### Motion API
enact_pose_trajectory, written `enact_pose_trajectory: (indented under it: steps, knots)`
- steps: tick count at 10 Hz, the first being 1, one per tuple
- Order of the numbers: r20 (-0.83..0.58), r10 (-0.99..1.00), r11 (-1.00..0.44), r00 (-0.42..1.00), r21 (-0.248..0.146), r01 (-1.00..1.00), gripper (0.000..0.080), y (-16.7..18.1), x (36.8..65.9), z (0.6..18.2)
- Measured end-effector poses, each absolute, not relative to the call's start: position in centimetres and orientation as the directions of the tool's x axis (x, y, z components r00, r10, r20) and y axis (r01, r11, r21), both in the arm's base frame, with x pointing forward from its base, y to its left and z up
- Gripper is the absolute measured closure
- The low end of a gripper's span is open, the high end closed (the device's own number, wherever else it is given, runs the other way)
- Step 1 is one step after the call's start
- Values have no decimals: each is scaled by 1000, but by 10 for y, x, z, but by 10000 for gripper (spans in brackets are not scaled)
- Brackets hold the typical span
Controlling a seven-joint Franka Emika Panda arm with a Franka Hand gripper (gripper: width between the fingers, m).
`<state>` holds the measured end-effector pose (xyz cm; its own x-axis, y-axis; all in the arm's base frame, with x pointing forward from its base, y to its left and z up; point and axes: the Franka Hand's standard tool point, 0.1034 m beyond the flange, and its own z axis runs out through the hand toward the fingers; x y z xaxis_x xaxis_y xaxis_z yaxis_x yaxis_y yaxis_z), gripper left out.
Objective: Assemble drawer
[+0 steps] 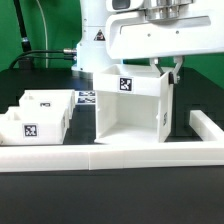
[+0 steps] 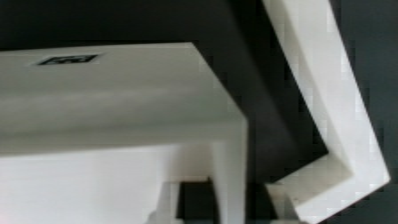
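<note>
Exterior view: the drawer housing [image 1: 130,105] stands just behind the border rail [image 1: 110,157]. Two small trays [image 1: 35,118] sit behind the same rail, toward the exterior view's left. The gripper [image 1: 169,70] straddles the housing's top side wall. It is clamped.

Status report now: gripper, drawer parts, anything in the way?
Gripper at housing top edge, exterior view's right; clamped on the wall. Trays outside housing, not inserted. Rail close in front.
</note>
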<state>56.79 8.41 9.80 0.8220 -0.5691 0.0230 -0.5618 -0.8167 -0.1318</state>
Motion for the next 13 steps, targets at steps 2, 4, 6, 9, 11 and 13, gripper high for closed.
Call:
enact_pose_trajectory:
  steps: [2,4,6,9,11,13]
  knots:
    - [13,-654,-750,757,-139,-646,757,84,573,100]
    - [-10,-732,-672,681,-151,-725,757,88,574,102]
    - [-37,-825,-553,565,-160,-818,757,90,573,100]
    - [-114,-968,-206,224,-150,-967,755,91,577,97]
    - [-134,-978,-138,159,-147,-979,755,92,579,98]
    - [-134,-977,-146,167,-149,-978,755,93,578,98]
